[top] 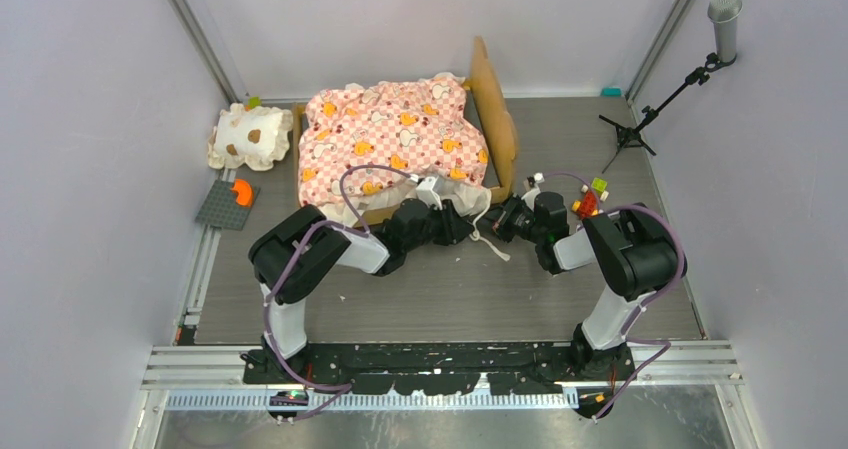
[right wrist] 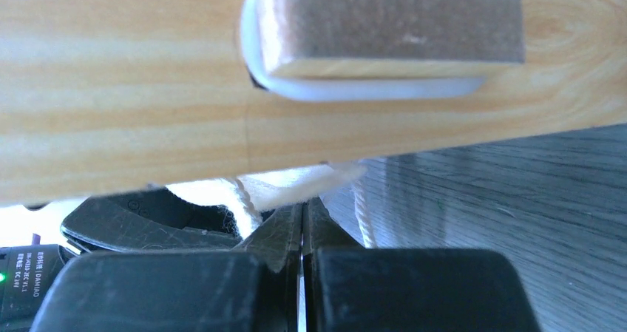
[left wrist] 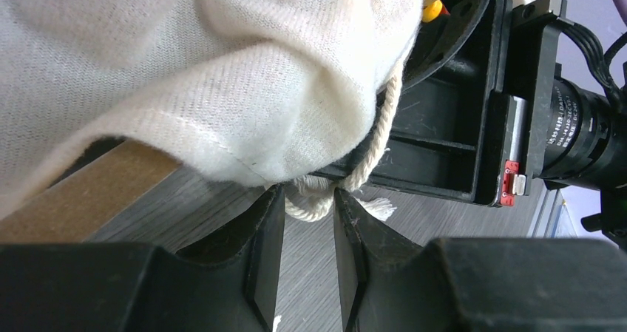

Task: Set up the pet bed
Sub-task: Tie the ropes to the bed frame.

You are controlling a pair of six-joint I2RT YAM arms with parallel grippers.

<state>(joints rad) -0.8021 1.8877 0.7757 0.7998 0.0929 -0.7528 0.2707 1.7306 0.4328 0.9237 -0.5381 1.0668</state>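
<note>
Status: left gripper (left wrist: 309,197) jaws parted, cord (left wrist: 373,151) loop at tips; right gripper (right wrist: 303,208) shut beside bed (right wrist: 133,88). Slide left deeper over cord before closing.

One pet bed (top: 395,129), one spotted pillow (top: 250,137), one microphone stand (top: 667,96).

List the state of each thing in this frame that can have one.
bed frame: standing upright, headboard up.
mattress: on the bed frame, rumpled, not smoothed flat.
left hand: open, fingertips either side of a cream cord loop.
right hand: shut beside the bed frame.
pillow: lying left of the bed frame, apart from it.
</note>
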